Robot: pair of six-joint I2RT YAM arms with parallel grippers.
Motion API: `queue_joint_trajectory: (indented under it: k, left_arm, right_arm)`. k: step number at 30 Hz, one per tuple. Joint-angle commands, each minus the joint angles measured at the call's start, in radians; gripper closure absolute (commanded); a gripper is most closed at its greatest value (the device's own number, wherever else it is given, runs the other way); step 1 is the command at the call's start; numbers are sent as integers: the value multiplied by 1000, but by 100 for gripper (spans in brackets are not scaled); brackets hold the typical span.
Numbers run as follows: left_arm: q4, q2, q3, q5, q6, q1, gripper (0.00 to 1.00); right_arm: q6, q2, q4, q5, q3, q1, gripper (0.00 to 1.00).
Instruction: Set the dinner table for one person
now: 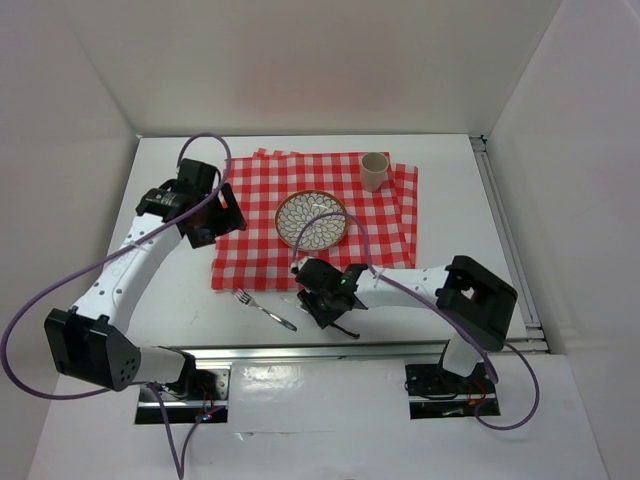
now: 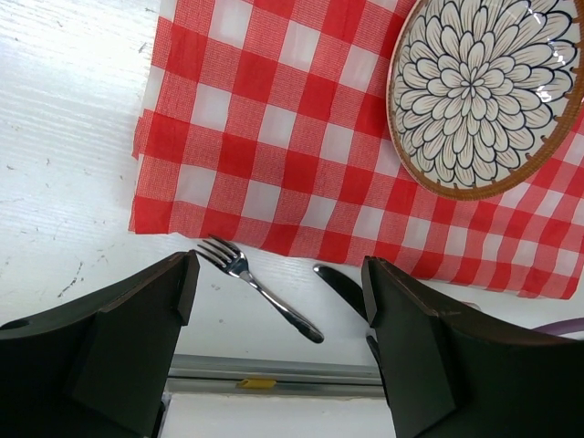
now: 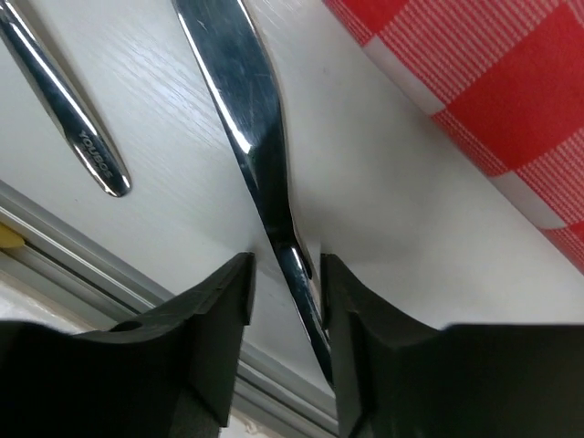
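On the white dinner table (image 1: 180, 300) lies a red-and-white checked cloth (image 1: 260, 250) with a flower-patterned plate (image 1: 311, 219) and a beige cup (image 1: 374, 171) on it. A fork (image 1: 263, 309) lies on the bare table in front of the cloth. My right gripper (image 3: 286, 274) is down at the table with its jaws either side of the knife (image 3: 242, 119). The handle touches the right finger, and a gap shows on the left. My left gripper (image 2: 278, 278) hangs wide open above the cloth's left edge, holding nothing.
The silver rail (image 3: 55, 237) runs along the near table edge, just in front of the right fingers. The fork handle (image 3: 73, 128) lies a little left of the knife. White walls enclose the table on three sides.
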Motion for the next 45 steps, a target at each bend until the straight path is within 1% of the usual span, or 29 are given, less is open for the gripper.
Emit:
queue_joint_trajectory:
  k: [1, 2, 5, 7, 9, 11, 12, 14, 15, 17, 19, 21, 24, 30, 36, 38, 42, 44, 45]
  left_arm:
    - [9, 11, 5, 5, 4, 4, 10]
    - [18, 11, 5, 5, 4, 4, 11]
    - [18, 11, 5, 5, 4, 4, 11]
    - [18, 11, 5, 5, 4, 4, 11]
    - [18, 11, 5, 5, 4, 4, 11]
    - [18, 11, 5, 5, 4, 4, 11]
    - [18, 11, 5, 5, 4, 4, 11]
    - [27, 11, -4, 5, 4, 4, 11]
    - [27, 11, -4, 5, 4, 4, 11]
    - [27, 11, -4, 5, 4, 4, 11]
    - [27, 11, -4, 5, 4, 4, 11]
    - [27, 20, -4, 5, 4, 4, 11]
    - [36, 20, -4, 5, 4, 4, 11]
    - [46, 30, -13, 5, 4, 4, 11]
    - [46, 39, -13, 5, 4, 4, 11]
    - [46, 39, -13, 5, 4, 4, 11]
    - [46, 39, -13, 5, 4, 13, 11]
    - [46, 39, -13, -7, -10, 22, 11]
    - [46, 30, -13, -7, -10, 22, 11]
  right_arm:
    - [-15, 43, 73, -30, -36, 7, 56]
    - [-26, 43, 73, -30, -36, 7, 61]
    - [-39, 20, 82, -30, -36, 16, 68]
    - [-52, 6, 82, -30, -45, 25, 76]
    - [-75, -6, 82, -21, -45, 25, 78]
    - [-87, -18, 70, -21, -45, 25, 84]
    - [-99, -28, 70, -9, -45, 25, 84]
    - [-113, -38, 59, 0, -36, 25, 87]
    - [-113, -39, 59, 10, -36, 25, 91]
    - [-125, -66, 59, 10, -36, 25, 91]
    - [-139, -78, 50, 10, -26, 25, 96]
    - [-162, -91, 41, 10, -17, 25, 96]
    - [-187, -111, 16, 10, 9, 25, 100]
    - [-225, -120, -34, 42, 43, 25, 100]
    - [-245, -111, -44, 76, 87, 25, 100]
    - [-245, -131, -34, 89, 99, 25, 100]
    - [-214, -170, -56, 89, 152, -55, 100]
    - [-187, -193, -56, 63, 171, -98, 100]
    - [-173, -203, -56, 63, 190, -152, 100]
